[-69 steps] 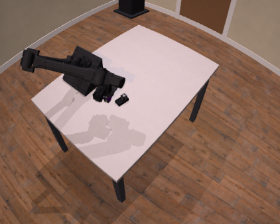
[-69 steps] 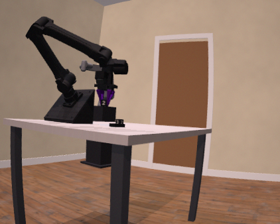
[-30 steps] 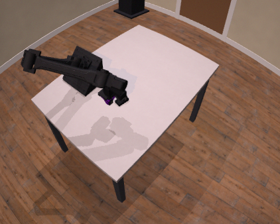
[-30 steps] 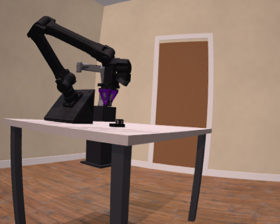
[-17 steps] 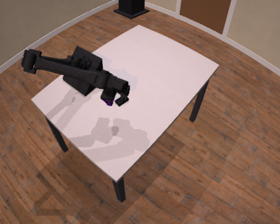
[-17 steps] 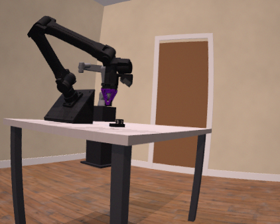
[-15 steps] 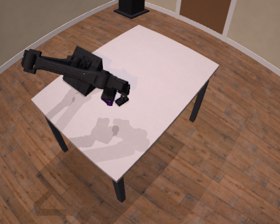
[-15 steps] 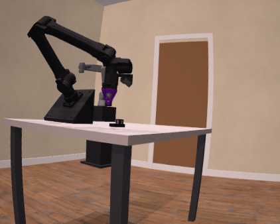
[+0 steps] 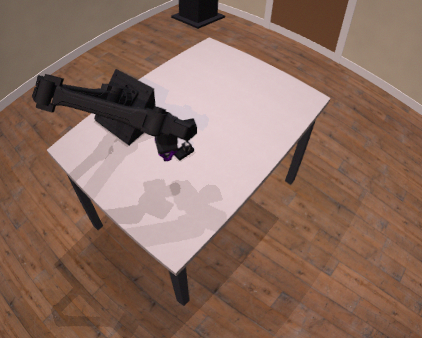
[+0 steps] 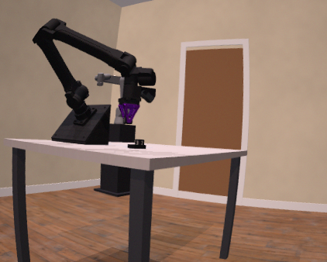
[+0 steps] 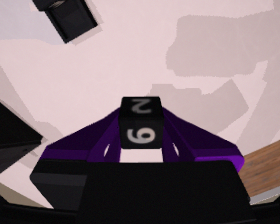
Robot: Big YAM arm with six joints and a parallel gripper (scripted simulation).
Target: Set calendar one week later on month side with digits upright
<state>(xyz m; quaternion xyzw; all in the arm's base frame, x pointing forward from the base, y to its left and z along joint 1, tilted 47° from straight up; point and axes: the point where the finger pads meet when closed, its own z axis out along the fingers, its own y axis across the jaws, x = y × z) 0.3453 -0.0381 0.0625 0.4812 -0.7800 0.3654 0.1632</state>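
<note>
My gripper [image 9: 168,154] [image 10: 127,116] [image 11: 141,113] has purple fingers and is shut on a black calendar cube [image 11: 141,136]. The cube's faces towards the wrist camera show a 6 or 9 and a 2. It hangs well above the white table [image 9: 250,100] [image 10: 174,153] [image 11: 188,53]. The small black tray [image 9: 182,151] [image 10: 136,146] [image 11: 75,22] lies flat on the table, just beside and below the gripper. The month's name is not readable in any view.
The arm's black base [image 9: 125,102] [image 10: 83,125] sits on the table's back left part. A black pedestal [image 9: 198,12] [image 10: 114,180] stands on the floor beyond the table. The table's edges lie well away from the tray.
</note>
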